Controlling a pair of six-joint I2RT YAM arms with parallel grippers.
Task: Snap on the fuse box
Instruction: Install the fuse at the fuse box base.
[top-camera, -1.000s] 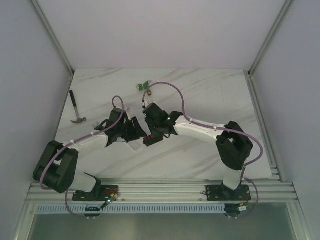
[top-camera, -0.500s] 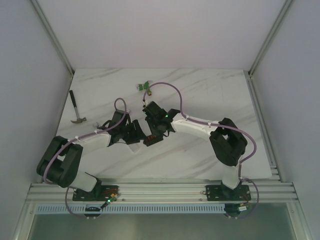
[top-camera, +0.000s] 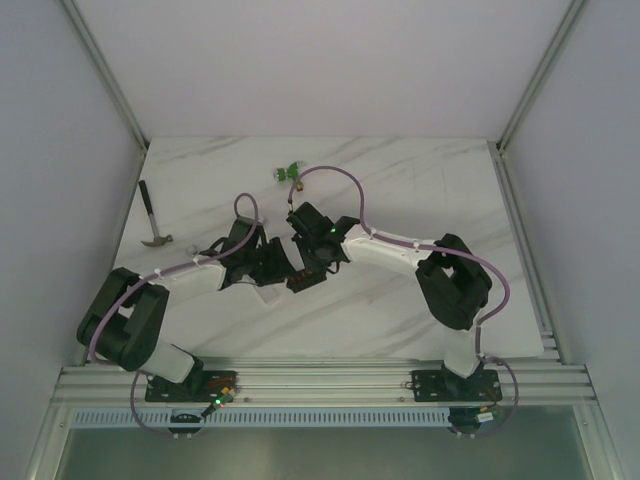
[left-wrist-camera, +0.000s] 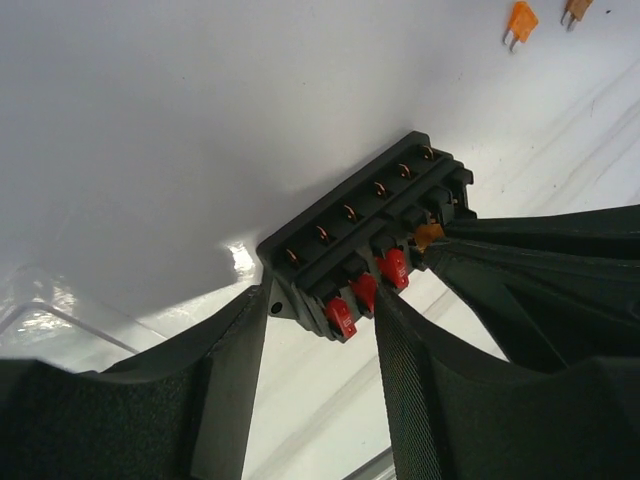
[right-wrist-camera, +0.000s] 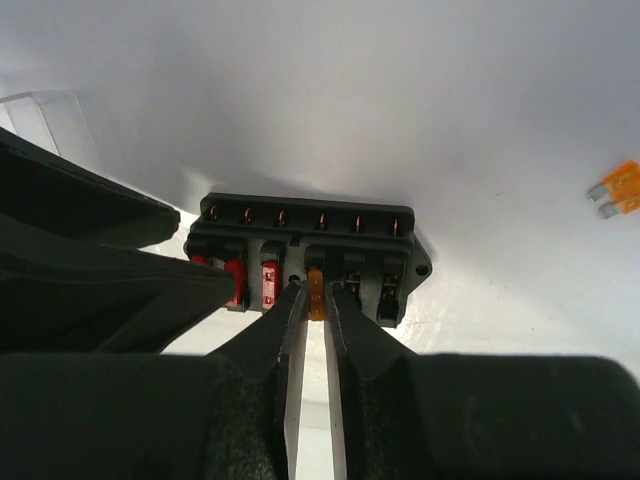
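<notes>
The fuse box (right-wrist-camera: 310, 232) is a black block with red fuses in its front slots, and it lies on the marble table (top-camera: 420, 180) between both arms. In the left wrist view my left gripper (left-wrist-camera: 325, 305) is part open around the end of the fuse box (left-wrist-camera: 360, 245), one finger at its eared end and the other across its front. My right gripper (right-wrist-camera: 316, 297) is shut on an orange fuse (right-wrist-camera: 316, 283) that stands in a middle slot. From above, the fuse box (top-camera: 300, 279) is mostly hidden under the two grippers.
A clear plastic piece (right-wrist-camera: 45, 120) lies just left of the box. Loose orange fuses (right-wrist-camera: 620, 187) sit to the right. A green connector (top-camera: 290, 172) lies further back and a hammer (top-camera: 155, 222) rests near the left edge.
My right gripper's fingers have narrowed onto the orange fuse. Both arms' elbows have shifted a little while the grippers stayed at the fuse box.
</notes>
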